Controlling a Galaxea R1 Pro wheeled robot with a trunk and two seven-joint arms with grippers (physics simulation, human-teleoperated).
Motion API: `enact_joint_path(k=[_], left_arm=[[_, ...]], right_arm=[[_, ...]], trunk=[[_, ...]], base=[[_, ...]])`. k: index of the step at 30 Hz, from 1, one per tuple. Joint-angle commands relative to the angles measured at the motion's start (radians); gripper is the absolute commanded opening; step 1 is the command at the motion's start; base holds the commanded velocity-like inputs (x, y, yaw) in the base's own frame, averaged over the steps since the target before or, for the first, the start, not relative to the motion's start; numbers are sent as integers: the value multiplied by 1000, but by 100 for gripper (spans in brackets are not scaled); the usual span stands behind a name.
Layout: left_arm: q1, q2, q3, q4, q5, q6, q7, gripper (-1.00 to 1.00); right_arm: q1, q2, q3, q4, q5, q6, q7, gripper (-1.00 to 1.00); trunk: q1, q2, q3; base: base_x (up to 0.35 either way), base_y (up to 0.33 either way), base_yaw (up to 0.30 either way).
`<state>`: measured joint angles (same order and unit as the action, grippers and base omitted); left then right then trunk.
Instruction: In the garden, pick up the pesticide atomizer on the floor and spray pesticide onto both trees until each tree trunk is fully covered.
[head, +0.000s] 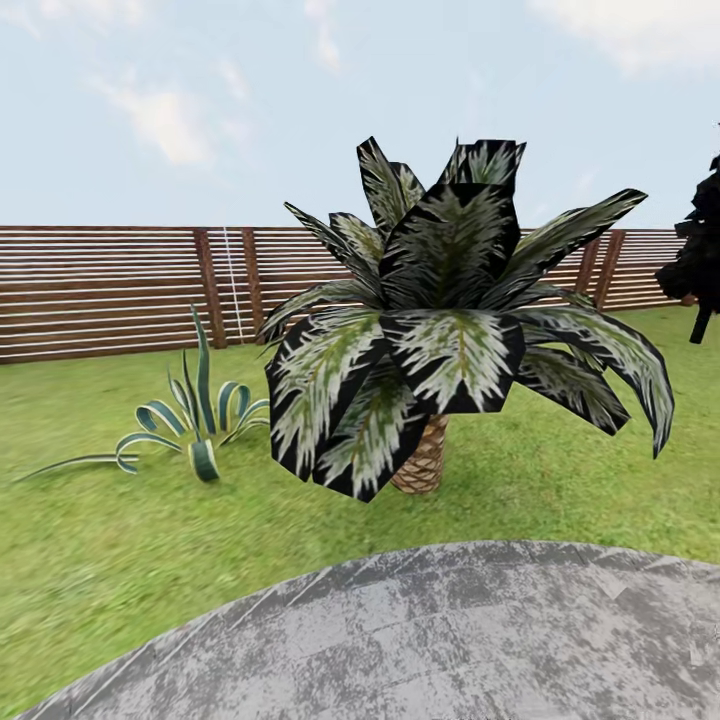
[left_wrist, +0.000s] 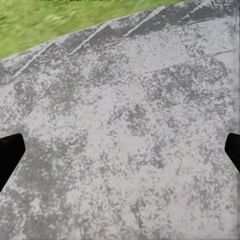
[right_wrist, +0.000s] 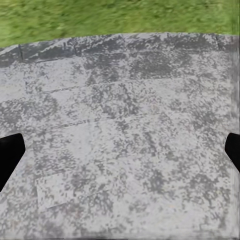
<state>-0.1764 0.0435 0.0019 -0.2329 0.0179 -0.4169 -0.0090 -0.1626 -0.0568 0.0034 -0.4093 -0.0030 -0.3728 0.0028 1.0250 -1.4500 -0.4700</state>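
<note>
I face the garden: a green lawn (head: 90, 560) ringed by a brown slatted wooden fence (head: 100, 290), with grey stone paving (head: 450, 640) curving at my feet. The tall trees, their thick grey-brown trunks and the pesticide atomizer are out of view. My left gripper (left_wrist: 120, 155) hangs open over bare paving (left_wrist: 125, 100), its black fingertips (left_wrist: 10, 155) wide apart with nothing between them. My right gripper (right_wrist: 120, 155) is open too, over paving (right_wrist: 125, 110) close to the grass edge (right_wrist: 120, 17).
A short palm (head: 450, 330) with a scaly brown trunk (head: 422, 465) stands just beyond the paving, straight ahead. A striped spiky plant (head: 195, 420) grows on the lawn to its left. A near-black narrow tree (head: 700, 250) stands at the far right by the fence.
</note>
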Motion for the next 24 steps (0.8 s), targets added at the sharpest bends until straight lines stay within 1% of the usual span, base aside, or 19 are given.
enact_joint_path(k=[1, 7, 10, 24], left_arm=[[0, 0, 0, 0, 0, 0, 0, 100], [1, 0, 0, 1, 2, 1, 0, 100], [2, 0, 2, 1, 2, 1, 1, 100], [2, 1, 3, 0, 2, 1, 1, 100]], right_arm=[[0, 0, 0, 0, 0, 0, 0, 100], [0, 0, -2, 1, 1, 0, -1, 100], [0, 0, -3, 1, 0, 0, -1, 100], [0, 0, -3, 1, 0, 0, -6, 100]], trunk=[[0, 0, 0], [0, 0, 0], [0, 0, 0], [0, 0, -8]], base=[[0, 0, -252], [-1, 0, -263], [-91, 57, -266], [-252, 217, -264]])
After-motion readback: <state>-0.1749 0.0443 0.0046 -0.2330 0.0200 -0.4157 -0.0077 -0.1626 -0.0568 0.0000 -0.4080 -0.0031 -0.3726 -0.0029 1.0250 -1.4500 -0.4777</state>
